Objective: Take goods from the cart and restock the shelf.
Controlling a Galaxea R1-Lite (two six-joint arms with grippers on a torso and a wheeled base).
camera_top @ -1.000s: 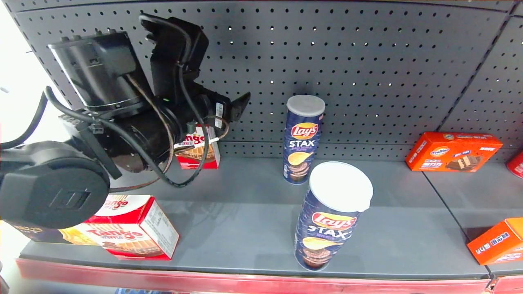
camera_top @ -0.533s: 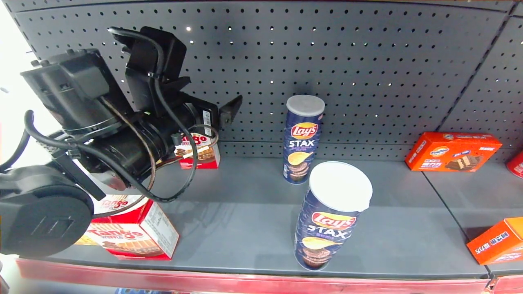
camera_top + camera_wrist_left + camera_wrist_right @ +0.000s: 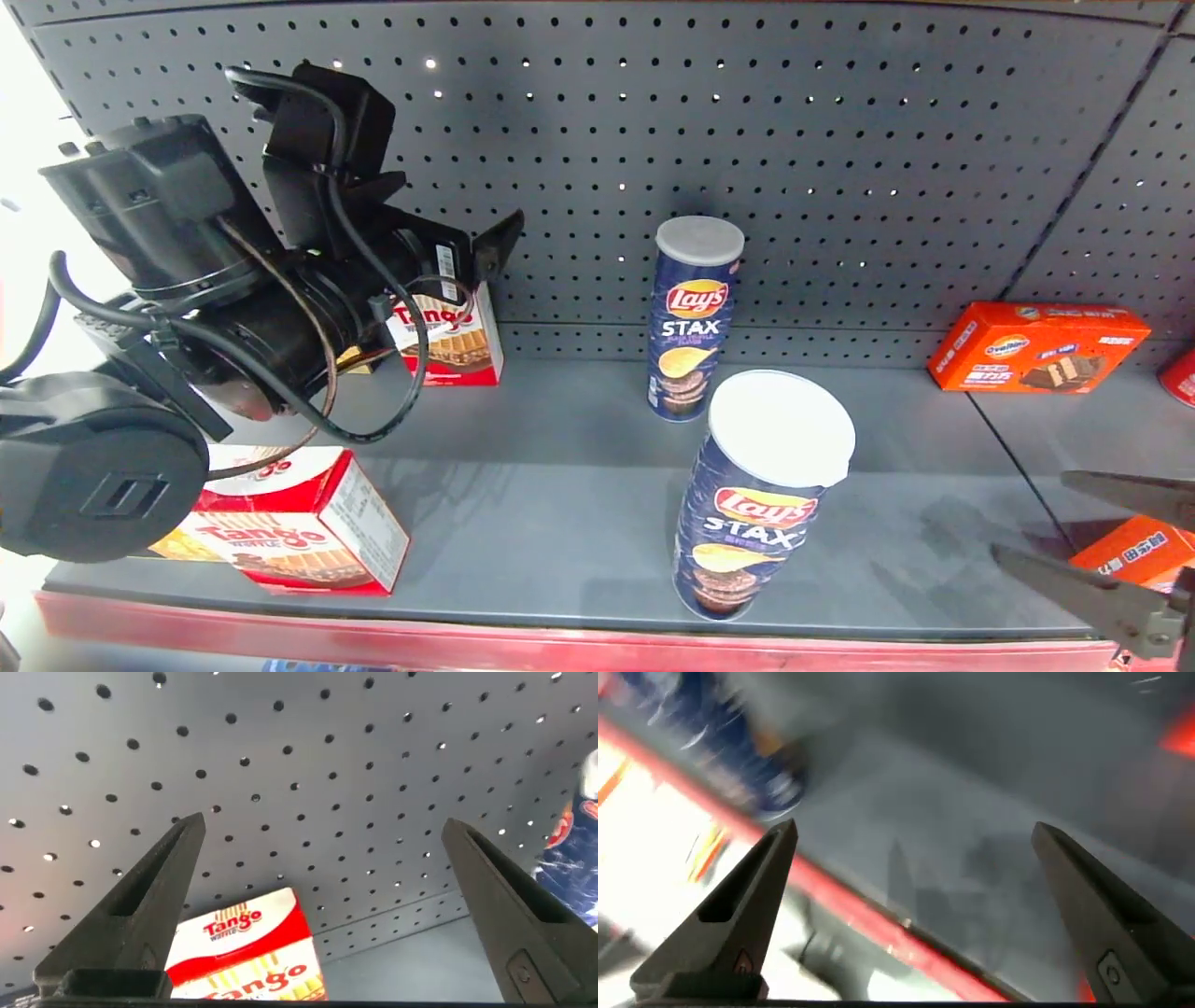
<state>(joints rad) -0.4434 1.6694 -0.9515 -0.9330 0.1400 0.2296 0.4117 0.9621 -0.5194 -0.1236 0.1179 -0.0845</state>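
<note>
Wafer box (image 3: 457,336) upright at back left of shelf (image 3: 560,485), against pegboard (image 3: 840,140), free of any grip. Left gripper (image 3: 320,831) just above and in front of that box, aimed at pegboard, jaws spread wide with nothing between them. Second wafer box (image 3: 308,532) at front left corner, close to red front lip (image 3: 560,644), partly hidden behind left arm. Two chip cans upright near middle of shelf: back can (image 3: 693,317) against pegboard, front can (image 3: 761,495) near front edge, white lid up, the two close but apart. Right gripper (image 3: 1032,513) low at front right corner of shelf, jaws likewise spread and empty, just beside front orange box (image 3: 1130,551) in next bay. Back orange box (image 3: 1036,345) flat at rear of that bay, by pegboard, well apart from both cans.
</note>
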